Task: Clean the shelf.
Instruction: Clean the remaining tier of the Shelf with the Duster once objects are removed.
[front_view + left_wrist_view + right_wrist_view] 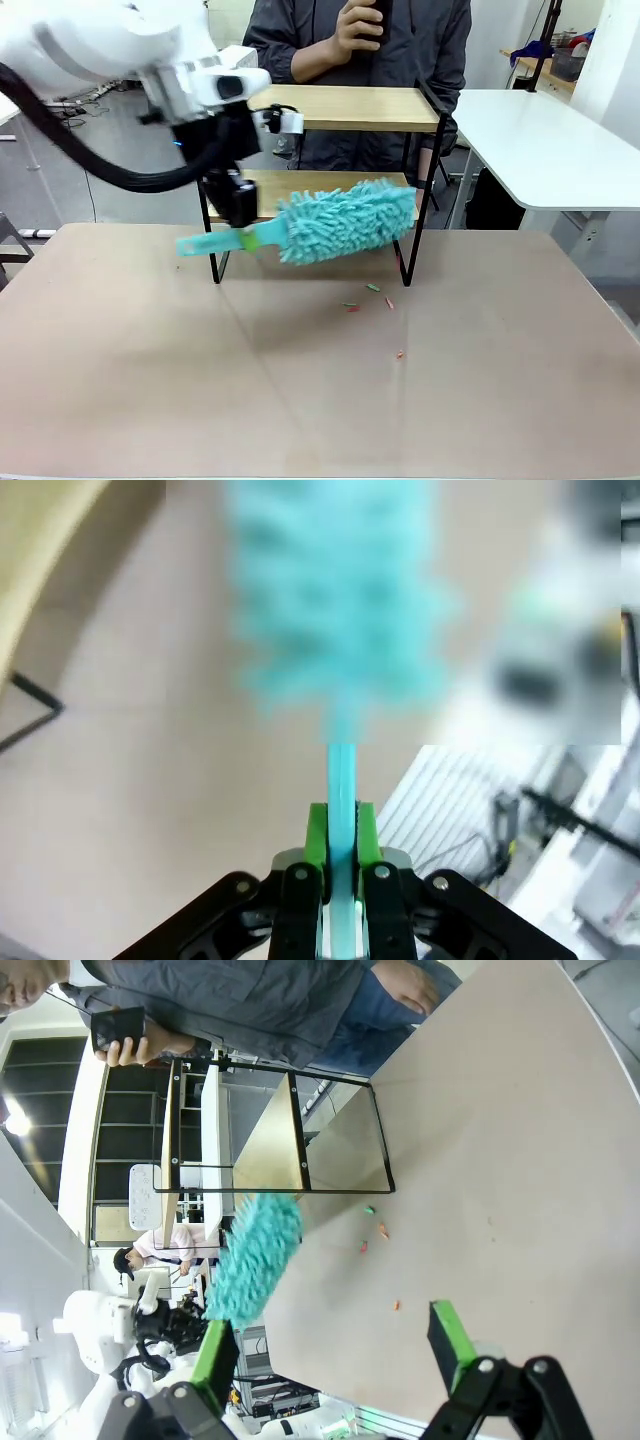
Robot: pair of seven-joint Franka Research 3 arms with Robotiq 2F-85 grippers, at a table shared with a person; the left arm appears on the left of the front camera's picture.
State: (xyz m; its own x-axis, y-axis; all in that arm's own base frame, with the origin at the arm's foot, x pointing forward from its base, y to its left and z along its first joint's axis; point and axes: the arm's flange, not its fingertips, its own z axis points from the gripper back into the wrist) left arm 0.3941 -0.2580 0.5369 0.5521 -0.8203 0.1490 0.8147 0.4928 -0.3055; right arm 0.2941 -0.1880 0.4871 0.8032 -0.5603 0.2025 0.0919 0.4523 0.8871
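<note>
The shelf (345,107) stands on the far half of the table (300,400), just beyond my left gripper (240,232). It has two pale boards in a thin black frame. The fluffy teal head of the duster (345,222) hangs across the front of the lower board, reaching out sideways from my left fingers. I cannot tell whether it touches the wood. My left gripper is clamped tight on the duster's flat teal handle (341,775), with the green pads (317,830) pressed against both its sides. A few small red and green crumbs (389,302) lie on the tabletop below the head, nearer to me. My right gripper (335,1345) holds nothing, its fingers spread wide, well back from the shelf, with the crumbs between us. Behind the shelf a person holds a dark phone (378,12).
</note>
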